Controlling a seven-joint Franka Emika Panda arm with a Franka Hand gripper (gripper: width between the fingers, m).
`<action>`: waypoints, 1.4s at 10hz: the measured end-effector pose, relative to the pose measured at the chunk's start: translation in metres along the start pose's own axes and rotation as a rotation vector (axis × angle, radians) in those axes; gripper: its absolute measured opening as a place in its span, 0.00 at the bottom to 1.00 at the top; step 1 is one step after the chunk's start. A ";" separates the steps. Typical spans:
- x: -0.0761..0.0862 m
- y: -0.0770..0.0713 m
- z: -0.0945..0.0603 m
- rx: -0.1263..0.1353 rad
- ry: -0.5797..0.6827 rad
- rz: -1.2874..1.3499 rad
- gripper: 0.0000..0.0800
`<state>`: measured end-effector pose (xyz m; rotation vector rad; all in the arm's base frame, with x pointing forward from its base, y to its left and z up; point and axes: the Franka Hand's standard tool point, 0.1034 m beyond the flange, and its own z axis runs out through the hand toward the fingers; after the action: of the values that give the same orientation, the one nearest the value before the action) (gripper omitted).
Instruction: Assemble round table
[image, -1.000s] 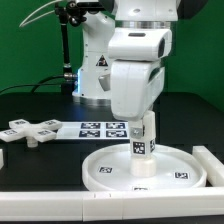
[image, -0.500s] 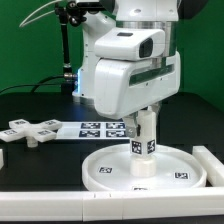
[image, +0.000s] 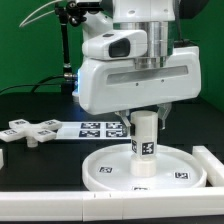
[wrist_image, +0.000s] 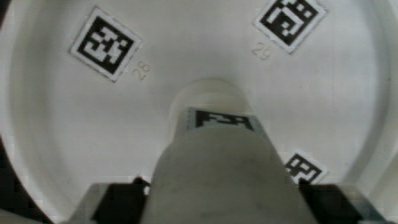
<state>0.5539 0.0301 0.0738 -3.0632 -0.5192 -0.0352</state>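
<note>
And here we are over the middle of things: the gripper (image: 145, 113) hangs straight down with the post (image: 144, 142) standing upright directly beneath it, its top end tucked up between the jaws. From the wrist view we can see the dark finger pads (wrist_image: 128, 203) pressed against either side of the post (wrist_image: 222, 150), so we call the gripper (wrist_image: 222, 200) clamped on the post, not merely hovering. Below the gripper lies the round disc (image: 100, 170), rim up, and the foot of the post sits at its centre, touching the raised socket of the disc (wrist_image: 107, 120). Whether it is fully seated or only partly turned into its socket, we cannot tell, as the joint itself is hidden. Well apart from the gripper, off to the exterior view's left, the cross-shaped piece (image: 30, 130) lies flat and untouched, with the marker board (image: 100, 128) between it and the gripper, beyond the disc. By our reckoning the first joint is made or nearly so, roughly the halfway mark. What remains is finishing the post in the disc, then fetching the cross-shaped piece and fixing it onto the free top end of the post.
</note>
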 end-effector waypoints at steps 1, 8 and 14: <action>0.000 0.000 0.000 0.002 0.001 0.047 0.52; -0.001 -0.001 0.001 0.027 0.001 0.516 0.52; -0.002 -0.004 0.002 0.075 -0.005 1.107 0.52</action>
<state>0.5502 0.0333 0.0721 -2.8078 1.1407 0.0228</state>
